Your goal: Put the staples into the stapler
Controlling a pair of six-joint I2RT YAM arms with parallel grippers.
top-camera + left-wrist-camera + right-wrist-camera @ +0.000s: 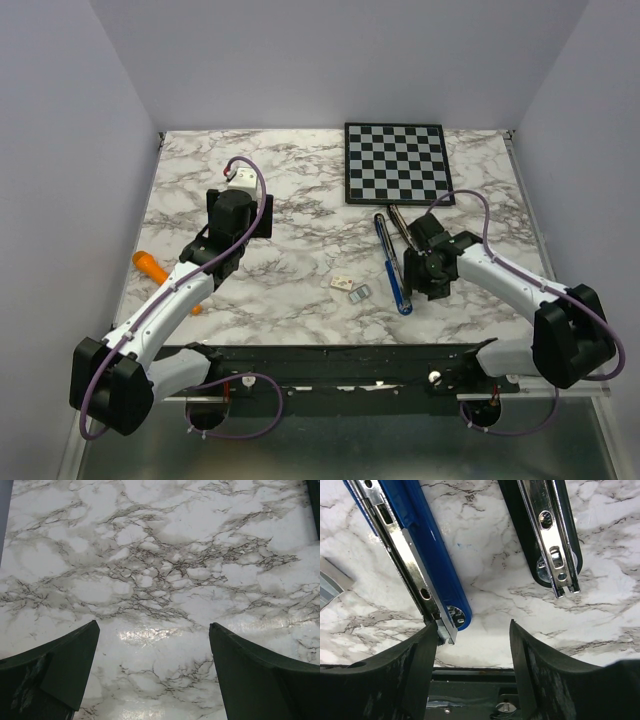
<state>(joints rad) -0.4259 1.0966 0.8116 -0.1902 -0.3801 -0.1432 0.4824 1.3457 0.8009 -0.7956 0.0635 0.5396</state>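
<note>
A blue stapler (391, 262) lies opened flat on the marble table (290, 250), its metal magazine showing in the right wrist view (427, 555). A black stapler (401, 226) lies beside it, also opened (547, 535). The staples (360, 293) are a small silvery block left of the blue stapler, next to a tiny white box (341, 284); their corner shows at the left edge of the right wrist view (330, 582). My right gripper (422, 280) is open and empty (472, 630), its left fingertip against the near end of the blue stapler's magazine. My left gripper (240, 215) is open and empty (154, 627) over bare marble.
A black-and-white chessboard (395, 162) lies at the back right, just beyond the staplers. An orange object (150, 265) lies at the left, partly under the left arm.
</note>
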